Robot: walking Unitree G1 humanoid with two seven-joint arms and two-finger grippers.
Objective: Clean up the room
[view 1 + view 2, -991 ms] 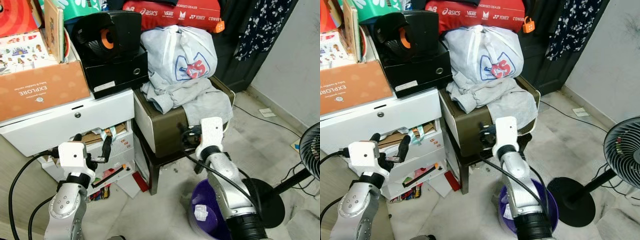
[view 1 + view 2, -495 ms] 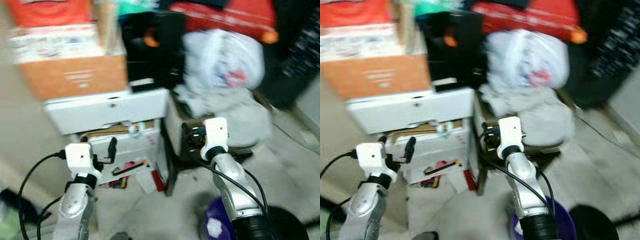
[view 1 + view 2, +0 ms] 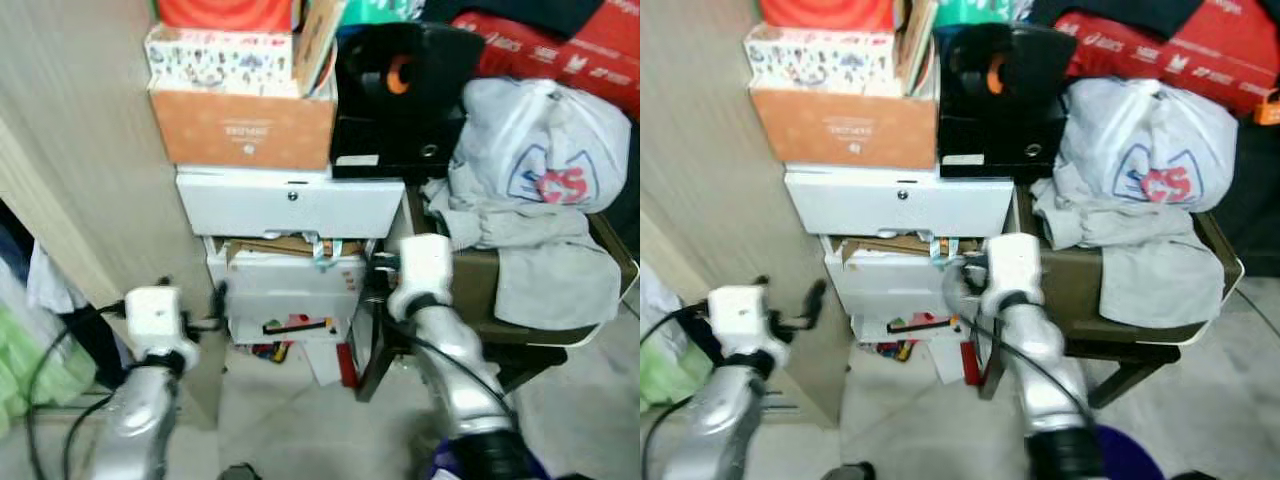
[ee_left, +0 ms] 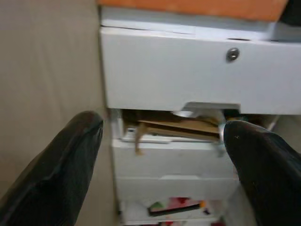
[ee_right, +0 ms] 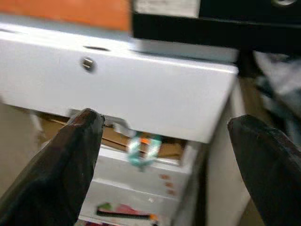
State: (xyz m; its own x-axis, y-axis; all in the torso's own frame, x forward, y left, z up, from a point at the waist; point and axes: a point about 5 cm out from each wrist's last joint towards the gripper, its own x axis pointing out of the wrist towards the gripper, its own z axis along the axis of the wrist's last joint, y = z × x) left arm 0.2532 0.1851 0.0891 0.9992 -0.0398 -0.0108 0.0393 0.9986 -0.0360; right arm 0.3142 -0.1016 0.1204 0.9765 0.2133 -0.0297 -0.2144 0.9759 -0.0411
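White drawer unit (image 3: pixel 290 205) w/ orange box (image 3: pixel 243 128) on top, illustrated box (image 3: pixel 222 60) above that. Black device (image 3: pixel 400 95) beside it. White plastic bag (image 3: pixel 545 140) and grey cloth (image 3: pixel 530 250) on brown side table (image 3: pixel 560 335). Wood panel (image 3: pixel 70 150) at left.

Tight corner: stacked drawers and a loaded stand block the front, bare floor below.

The white drawer unit (image 3: pixel 290 205) stands dead ahead, boxes (image 3: pixel 243 128) piled on top, its lower drawer (image 3: pixel 290 285) ajar with cardboard (image 3: pixel 275 247) sticking out. A wooden panel (image 3: pixel 80 150) closes the left side. Right, a dark stand (image 3: pixel 540 300) heaped with grey clothes (image 3: pixel 520 235) crowds the way. Open floor (image 3: pixel 290 420) lies between the arms.
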